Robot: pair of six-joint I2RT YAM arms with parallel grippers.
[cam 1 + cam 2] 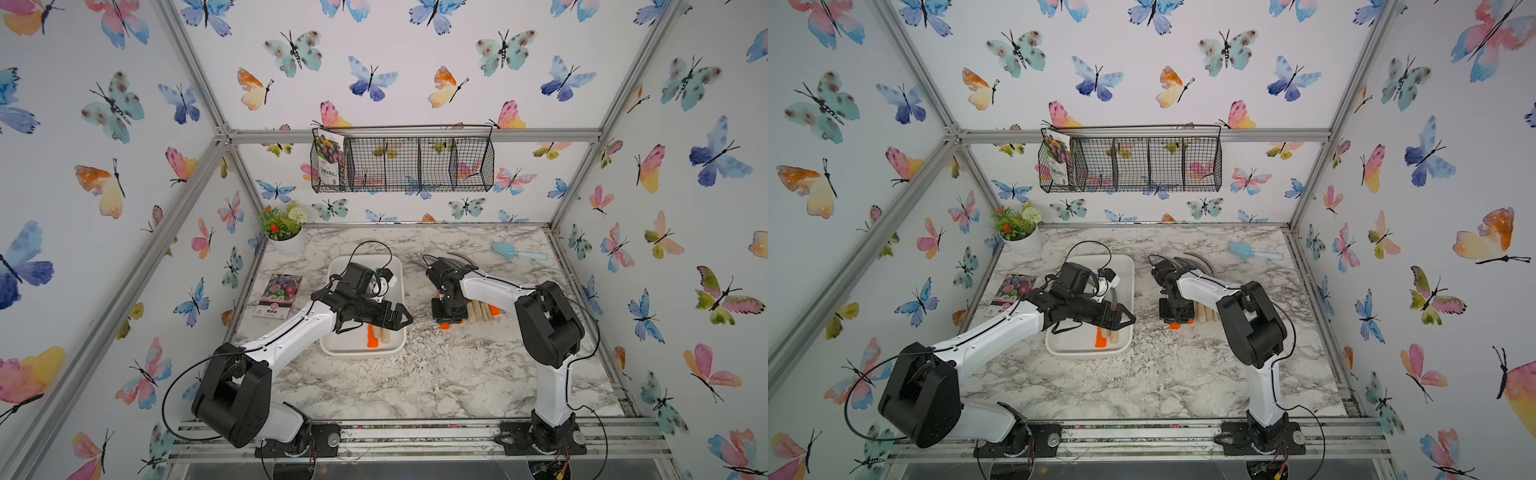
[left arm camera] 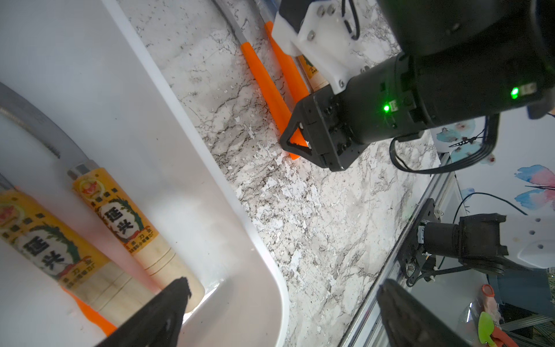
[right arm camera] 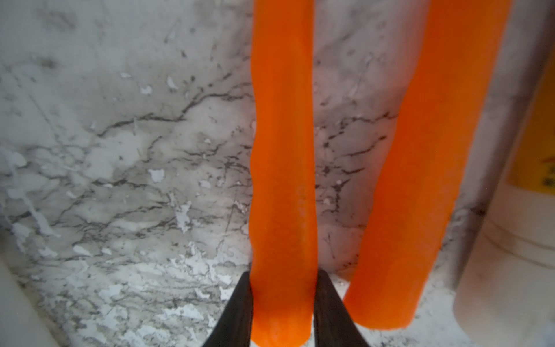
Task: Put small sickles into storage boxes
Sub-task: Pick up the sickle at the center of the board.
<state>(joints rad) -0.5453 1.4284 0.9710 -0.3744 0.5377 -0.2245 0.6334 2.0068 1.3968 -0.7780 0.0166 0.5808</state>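
Right pincer (image 3: 282, 288) is clamped across the butt end of the orange-handled sickle (image 3: 282, 150), with both jaws against the plastic. It's the 9 o'clock member of the loose pile (image 1: 480, 309), and the handle lies flat on the surface (image 3: 120, 150), not lifted yet. Left pincer (image 2: 283, 284) is spread wide and empty, hovering over the 6 o'clock end of the white tray (image 1: 357, 352). The tray sits at 9 o'clock of the pile, near it. It holds two wood-handled sickles (image 2: 120, 216) and an orange one (image 1: 372, 336), handles toward 6.

Notes for the lift:
- The grip is right at the handle tip and the blade is probably the heavy end, so expect droop or pivot in the jaws. Go straight up, slowly.
- The neighbouring orange handle (image 3: 426, 150) at 3 o'clock is just beside it, with a clear gap. The blades at 12 o'clock bunch together in both top views and I can't tell if they're hooked. Watch for the pile dragging.
- Carry toward 9, keeping blade to 12 and handle to 6 to match the ones already stowed. The tray looks barely longer than a sickle, so yaw error matters.
- The left arm hangs over the drop zone. Clear it first.
- Release low, since a dropped blade could bounce off the rim.
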